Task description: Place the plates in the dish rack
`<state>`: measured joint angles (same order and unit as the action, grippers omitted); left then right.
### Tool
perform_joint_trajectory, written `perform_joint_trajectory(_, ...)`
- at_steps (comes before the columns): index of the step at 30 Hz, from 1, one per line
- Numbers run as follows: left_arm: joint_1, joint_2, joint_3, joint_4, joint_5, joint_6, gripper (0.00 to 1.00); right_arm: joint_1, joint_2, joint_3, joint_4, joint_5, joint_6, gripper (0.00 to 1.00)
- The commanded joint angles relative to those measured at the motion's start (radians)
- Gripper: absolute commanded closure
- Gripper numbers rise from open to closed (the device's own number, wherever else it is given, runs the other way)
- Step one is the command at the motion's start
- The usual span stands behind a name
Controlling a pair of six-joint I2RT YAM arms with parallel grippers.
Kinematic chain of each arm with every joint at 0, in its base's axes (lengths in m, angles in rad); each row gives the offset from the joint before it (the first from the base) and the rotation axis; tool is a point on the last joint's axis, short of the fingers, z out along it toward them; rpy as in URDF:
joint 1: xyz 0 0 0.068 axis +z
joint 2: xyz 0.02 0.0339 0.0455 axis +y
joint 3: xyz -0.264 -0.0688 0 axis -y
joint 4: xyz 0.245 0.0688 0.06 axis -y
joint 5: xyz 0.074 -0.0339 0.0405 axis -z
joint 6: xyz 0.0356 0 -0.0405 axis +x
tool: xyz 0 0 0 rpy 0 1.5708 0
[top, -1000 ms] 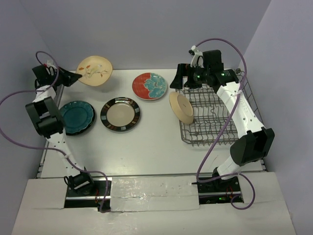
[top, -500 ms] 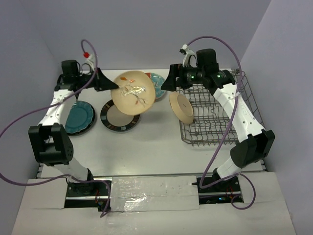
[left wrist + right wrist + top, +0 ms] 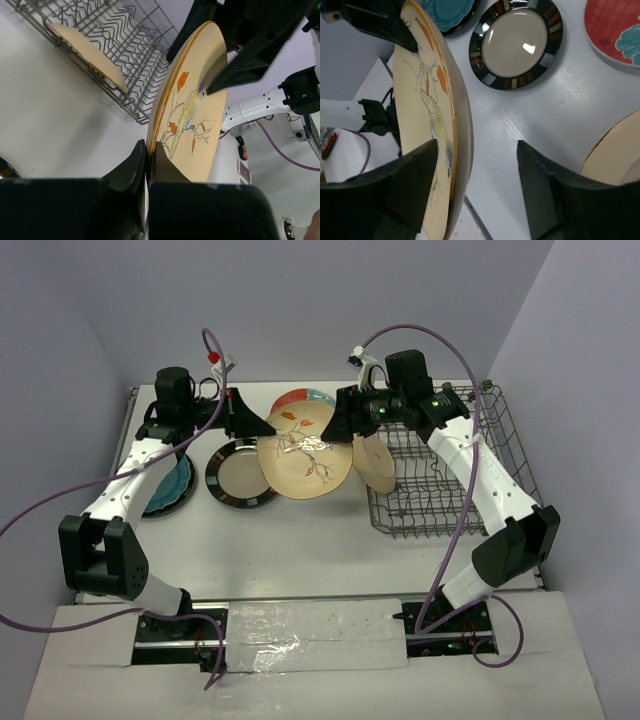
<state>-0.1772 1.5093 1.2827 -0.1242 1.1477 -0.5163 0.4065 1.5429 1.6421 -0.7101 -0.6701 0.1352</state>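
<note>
My left gripper is shut on the rim of a beige floral plate and holds it in the air at mid-table; it shows at a slant in the left wrist view and the right wrist view. My right gripper is open, its jaws straddling the plate's far edge and closing. A second beige plate stands in the grey wire dish rack. A red plate with blue flowers, a dark striped-rim plate and a teal plate lie on the table.
The rack fills the right side of the table, its near left corner close to the held plate. Purple cables loop above both arms. Grey walls close the back and both sides.
My left gripper has carried the floral plate from the far left corner rightward to mid-table. My right gripper has moved left from over the rack to meet the plate's edge.
</note>
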Motion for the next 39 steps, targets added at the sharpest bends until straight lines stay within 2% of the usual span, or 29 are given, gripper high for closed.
perform_joint_trajectory(1,-0.002,-0.067,-0.006,0.173,0.061,-0.106,1.00,0.005,-0.015,-0.002,-0.002,-0.043,-0.006,0.31)
perform_joint_trajectory(3,-0.002,-0.073,-0.026,0.227,0.047,-0.140,1.00,0.003,-0.013,-0.002,0.000,-0.072,0.001,0.43)
perform_joint_trajectory(4,-0.002,-0.075,-0.032,0.244,0.040,-0.152,1.00,0.003,-0.017,-0.004,0.006,-0.080,0.003,0.62)
perform_joint_trajectory(6,-0.004,-0.070,-0.042,0.268,0.023,-0.177,1.00,0.000,-0.023,-0.005,0.011,-0.094,0.020,0.85)
perform_joint_trajectory(7,-0.002,-0.070,-0.040,0.265,0.012,-0.177,1.00,-0.005,-0.026,-0.005,0.017,-0.095,0.023,1.00)
perform_joint_trajectory(10,-0.002,-0.063,-0.019,0.215,-0.034,-0.148,1.00,-0.018,-0.047,-0.002,0.014,-0.092,0.037,1.00)
perform_joint_trajectory(12,-0.001,-0.048,0.021,0.149,-0.104,-0.097,0.61,-0.028,-0.067,0.002,0.006,-0.066,0.029,1.00)
perform_joint_trajectory(13,-0.002,-0.044,0.036,0.061,-0.138,-0.078,0.43,-0.041,-0.076,0.007,-0.008,-0.047,0.027,1.00)
perform_joint_trajectory(14,-0.001,-0.041,0.049,0.025,-0.175,-0.030,0.02,-0.050,-0.086,0.018,-0.018,-0.017,0.021,1.00)
perform_joint_trajectory(19,0.001,-0.037,0.144,-0.159,-0.420,0.111,0.01,-0.107,-0.104,0.148,-0.217,0.239,-0.084,1.00)
perform_joint_trajectory(20,0.001,-0.040,0.153,-0.182,-0.455,0.140,0.01,-0.118,-0.107,0.185,-0.241,0.354,-0.098,1.00)
perform_joint_trajectory(22,0.001,-0.053,0.165,-0.218,-0.553,0.163,0.01,-0.133,-0.127,0.177,-0.275,0.526,-0.126,1.00)
perform_joint_trajectory(26,0.002,-0.081,0.159,-0.236,-0.666,0.157,0.01,-0.161,-0.153,0.157,-0.284,0.767,-0.200,1.00)
perform_joint_trajectory(33,0.002,-0.078,0.187,-0.282,-0.831,0.139,0.01,-0.187,-0.054,0.202,-0.299,1.045,-0.236,1.00)
perform_joint_trajectory(35,0.002,-0.070,0.202,-0.296,-0.894,0.139,0.01,-0.184,0.008,0.214,-0.308,1.073,-0.226,1.00)
perform_joint_trajectory(39,0.002,-0.061,0.199,-0.318,-0.919,0.150,0.01,-0.154,0.091,0.243,-0.312,1.144,-0.203,1.00)
